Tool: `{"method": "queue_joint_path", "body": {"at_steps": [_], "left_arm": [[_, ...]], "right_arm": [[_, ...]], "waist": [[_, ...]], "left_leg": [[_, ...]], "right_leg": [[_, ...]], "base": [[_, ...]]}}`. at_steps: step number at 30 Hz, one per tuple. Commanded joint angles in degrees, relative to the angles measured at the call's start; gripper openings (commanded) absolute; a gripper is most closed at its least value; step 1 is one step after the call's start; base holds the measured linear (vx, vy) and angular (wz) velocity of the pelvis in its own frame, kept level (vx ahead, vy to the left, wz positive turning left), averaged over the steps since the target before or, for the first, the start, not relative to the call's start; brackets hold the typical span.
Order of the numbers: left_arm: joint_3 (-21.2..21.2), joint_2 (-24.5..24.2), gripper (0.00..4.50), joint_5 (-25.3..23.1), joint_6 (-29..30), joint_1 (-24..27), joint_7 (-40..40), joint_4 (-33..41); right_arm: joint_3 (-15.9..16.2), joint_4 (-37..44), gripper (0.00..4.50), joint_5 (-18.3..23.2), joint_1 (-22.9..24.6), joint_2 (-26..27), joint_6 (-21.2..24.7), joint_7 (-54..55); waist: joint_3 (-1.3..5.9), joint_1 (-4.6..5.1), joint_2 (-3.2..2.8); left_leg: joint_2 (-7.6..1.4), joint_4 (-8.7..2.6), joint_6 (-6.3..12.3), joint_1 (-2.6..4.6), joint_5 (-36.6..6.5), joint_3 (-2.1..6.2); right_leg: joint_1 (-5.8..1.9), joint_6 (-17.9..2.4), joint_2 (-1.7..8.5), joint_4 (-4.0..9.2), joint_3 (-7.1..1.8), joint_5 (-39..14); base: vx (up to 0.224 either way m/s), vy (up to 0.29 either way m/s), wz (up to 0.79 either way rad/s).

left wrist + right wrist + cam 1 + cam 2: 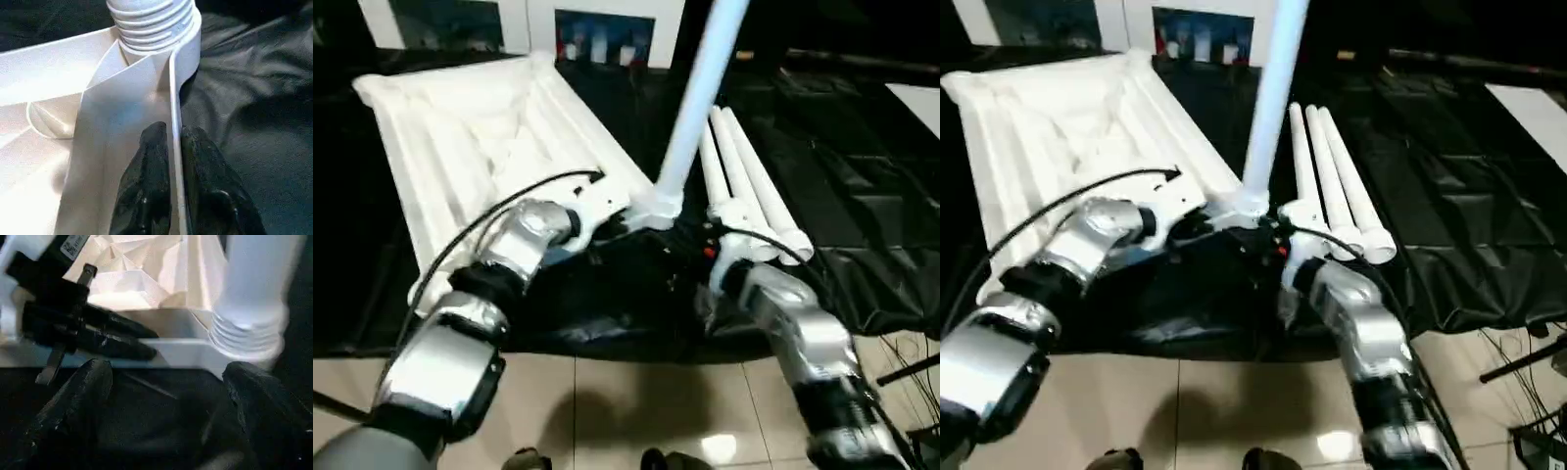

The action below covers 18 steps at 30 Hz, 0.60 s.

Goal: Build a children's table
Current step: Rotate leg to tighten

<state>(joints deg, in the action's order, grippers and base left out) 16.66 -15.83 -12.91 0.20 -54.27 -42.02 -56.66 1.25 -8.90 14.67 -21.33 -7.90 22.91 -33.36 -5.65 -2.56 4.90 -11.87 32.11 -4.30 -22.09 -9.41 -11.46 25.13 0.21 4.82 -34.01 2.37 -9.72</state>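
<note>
Left end effector (175, 147) pinched the tabletop (489, 137) rim, right end effector (166, 396) gaped wide nr the upright leg (700, 88); best hold rim steady & keep leg vertical.

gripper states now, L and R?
Left end effector: closed on the tabletop's side wall.
Right end effector: open, holding nothing, near the screwed-in leg.

White ribbed tabletop (480, 127), pale-blue upright leg (700, 88), black table sheet (862, 196)
</note>
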Motion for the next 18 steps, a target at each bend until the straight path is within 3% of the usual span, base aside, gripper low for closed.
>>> {"method": "queue_joint_path", "body": {"at_steps": [1, 6, 10, 11, 12, 13, 16, 17, 18], "left_arm": [[0.5, -1.2, 0.94, -1.7, -0.7, -0.1, 1.2, -1.3], [0.7, -4.7, 0.94, -3.0, -2.2, 0.4, 1.9, -0.2], [-1.2, -9.5, 0.94, -3.4, -1.9, 3.3, 3.8, 7.0], [-1.8, -10.4, 0.94, -3.2, -1.8, 4.3, 3.6, 9.0], [-1.8, -10.4, 0.94, -3.2, -1.8, 4.3, 3.6, 9.0], [-5.8, -10.8, 0.94, 0.0, 0.9, 7.5, 4.5, 14.8], [-12.2, -8.3, 0.94, 6.2, 4.5, 12.1, 6.4, 23.2], [-14.8, -5.9, 0.94, 9.7, 5.2, 15.6, 7.6, 28.5], [-15.8, -4.7, 0.94, 10.7, 5.8, 17.0, 8.7, 30.4]], "right_arm": [[0.0, 3.5, 3.94, 1.1, 1.0, -0.4, 1.8, 1.0], [-1.9, 10.6, 3.94, 2.1, 3.8, -0.1, 4.3, 4.0], [-3.8, 19.3, 3.94, 2.0, 7.2, -0.8, 6.7, 7.4], [-3.8, 20.6, 3.94, 1.7, 8.0, -1.1, 6.8, 8.0], [-3.8, 20.6, 3.94, 1.7, 8.0, -1.1, 6.8, 8.0], [-3.5, 22.4, 3.94, -1.6, 9.5, -2.1, 6.1, 10.5], [-2.9, 22.9, 3.94, -6.4, 10.8, -2.9, 4.5, 13.8], [-3.4, 23.0, 3.94, -7.5, 11.4, -2.3, 3.8, 15.8], [-3.8, 23.0, 3.94, -7.7, 11.6, -1.8, 3.5, 16.6]], "waist": [[4.36, -0.54, -0.86], [4.14, -0.61, -1.44], [4.38, -0.80, -1.78], [4.66, -0.81, -2.30], [4.60, -0.72, -2.21], [4.70, -0.84, -2.14], [4.74, -1.39, -2.15], [4.96, -1.59, -1.93], [4.98, -1.63, -1.94]], "left_leg": [[-1.06, -2.85, 5.91, 1.20, -5.0, 0.35], [-1.31, -3.26, 2.49, 1.45, -9.8, 0.54], [-1.53, -3.36, 1.06, 1.54, -9.4, 0.69], [-1.36, -3.26, 0.80, 1.70, -8.9, 0.71], [-1.41, -3.25, 0.57, 1.68, -9.1, 0.70], [-1.40, -3.16, -0.15, 1.91, -9.3, 0.58], [-1.45, -3.11, -1.54, 1.83, -9.8, 0.43], [-1.26, -2.93, -1.26, 2.00, -10.1, 0.23], [-1.36, -2.91, -1.21, 1.62, -9.9, 0.42]], "right_leg": [[-4.32, -16.3, 2.59, 2.08, -1.97, 7.7], [-3.98, -14.3, 2.66, 2.78, -2.15, -2.3], [-4.02, -13.7, 2.57, 2.34, -2.17, -0.7], [-3.94, -13.8, 2.45, 2.17, -2.11, 0.2], [-3.88, -13.8, 2.42, 2.19, -2.12, 0.4], [-3.79, -14.2, 2.31, 2.03, -2.12, 0.3], [-3.75, -15.1, 2.46, 1.87, -2.20, -0.2], [-3.66, -14.9, 2.23, 2.07, -2.22, -0.7], [-3.98, -15.1, 2.47, 1.80, -2.28, -0.3]], "base": [[0.000, 0.000, 0.00], [0.000, 0.000, 0.00], [0.000, 0.000, 0.00], [0.000, 0.000, 0.00], [0.000, 0.000, 0.00], [0.000, 0.000, 0.00], [0.000, 0.000, 0.00], [0.000, 0.000, 0.00], [0.000, 0.000, 0.00]]}}
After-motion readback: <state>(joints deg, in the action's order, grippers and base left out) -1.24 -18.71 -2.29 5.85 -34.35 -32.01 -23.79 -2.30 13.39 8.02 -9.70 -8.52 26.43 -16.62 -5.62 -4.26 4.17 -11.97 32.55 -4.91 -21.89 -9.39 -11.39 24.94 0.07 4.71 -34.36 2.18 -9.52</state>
